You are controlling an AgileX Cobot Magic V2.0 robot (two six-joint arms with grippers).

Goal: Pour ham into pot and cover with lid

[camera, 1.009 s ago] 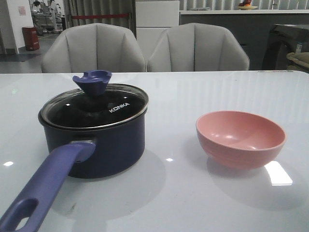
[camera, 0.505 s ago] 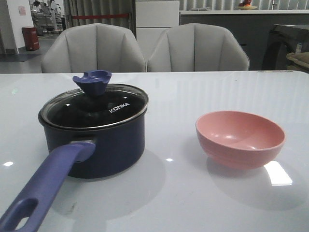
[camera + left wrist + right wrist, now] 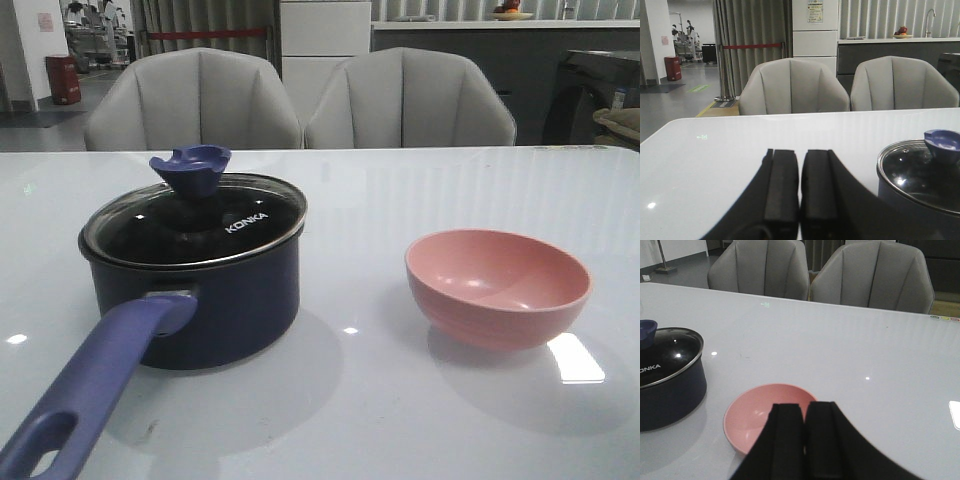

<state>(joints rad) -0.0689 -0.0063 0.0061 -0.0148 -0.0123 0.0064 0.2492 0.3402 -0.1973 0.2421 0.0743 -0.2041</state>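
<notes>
The counter [image 3: 400, 200] is a wide, pale, glossy slab, and behind it stand two grey chairs [image 3: 195, 100]. Taking the pot [image 3: 200, 290] as the landmark: it sits on the robot's left half of the counter, its long handle [image 3: 95, 385] running toward the near edge. The lid [image 3: 195, 225] is seated on the pot's rim, its knob [image 3: 190, 170] upright at the centre. The pink bowl [image 3: 497, 288] stands well apart from the pot, on its right, upright on the counter.

The ham cannot be made out; what shows of the bowl's inside is bare pink, and the dark glass of the lid hides whatever lies in the pot, so I would only guess it is in there.

The left pincer [image 3: 800, 187] has its pads pressed together on nothing, high over the counter to the left of the pot. The right pincer [image 3: 805, 437] is likewise closed and empty, held back from the bowl and high above it, well to the right of the pot.

Risks from here are slight. An arm sweeping sideways could catch the long handle and swing the pot, or clip the knob and knock the lid askew. The right pincer, if lowered near the bowl, could nudge it across the slick counter.
</notes>
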